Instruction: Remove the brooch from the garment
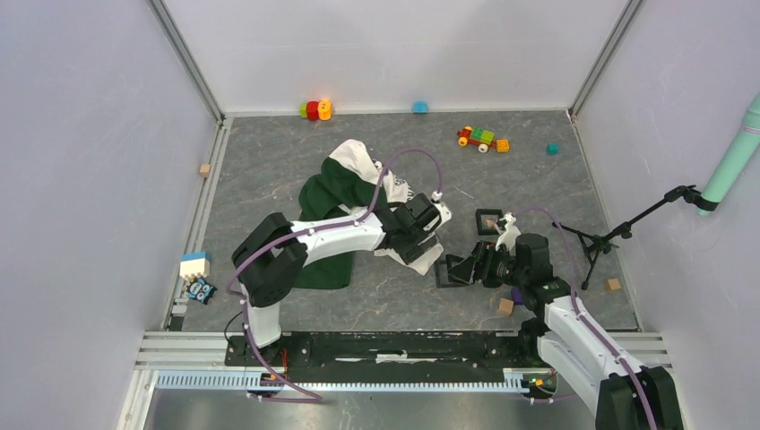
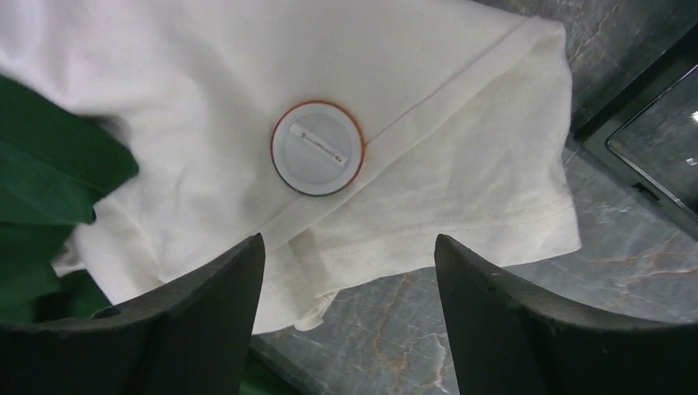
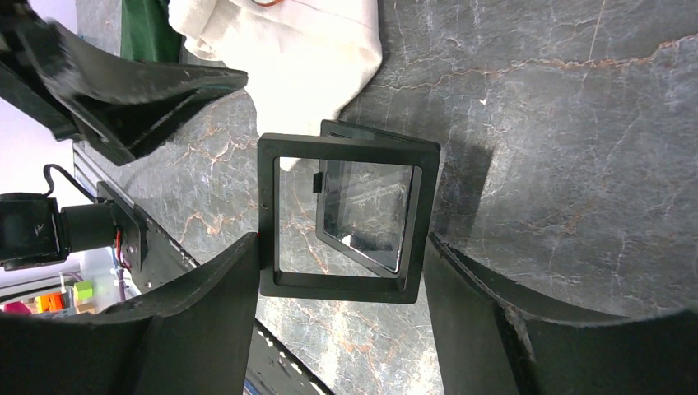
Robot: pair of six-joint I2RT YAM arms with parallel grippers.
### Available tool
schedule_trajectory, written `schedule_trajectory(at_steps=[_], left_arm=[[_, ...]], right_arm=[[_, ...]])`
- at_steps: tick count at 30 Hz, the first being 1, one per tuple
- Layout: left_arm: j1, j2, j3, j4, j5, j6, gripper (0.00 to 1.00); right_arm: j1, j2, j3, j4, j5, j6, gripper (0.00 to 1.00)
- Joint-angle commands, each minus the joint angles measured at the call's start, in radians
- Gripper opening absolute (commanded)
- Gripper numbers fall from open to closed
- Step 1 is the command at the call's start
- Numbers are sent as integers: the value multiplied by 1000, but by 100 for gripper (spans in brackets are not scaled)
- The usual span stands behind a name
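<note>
The garment (image 1: 327, 204) lies crumpled mid-table, dark green on the left and cream-white on the right. In the left wrist view its white part (image 2: 206, 82) carries the brooch (image 2: 318, 148), a small round white disc with an orange-brown rim, beside a seam. My left gripper (image 2: 350, 243) is open and empty, hovering just short of the brooch over the cloth's edge. In the top view the left gripper (image 1: 428, 244) hides the brooch. My right gripper (image 3: 342, 243) is shut on an open black hinged frame case (image 3: 346, 280), just right of the garment's white corner (image 3: 313, 58).
A second black frame (image 1: 488, 221) lies behind the right gripper (image 1: 468, 267). A tripod stand (image 1: 618, 235) is at the right. Toy blocks (image 1: 315, 109), a toy car (image 1: 482, 138) and wooden cubes (image 1: 505, 306) are scattered about. A blue-white block (image 1: 194, 264) sits at the left edge.
</note>
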Motion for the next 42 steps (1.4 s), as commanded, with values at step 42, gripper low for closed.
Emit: schedule_trajectory(at_steps=[42], left_arm=[[135,308,409,-341,406,224,41]], right_arm=[[-40,-44,46,-13,-68,-24,61]])
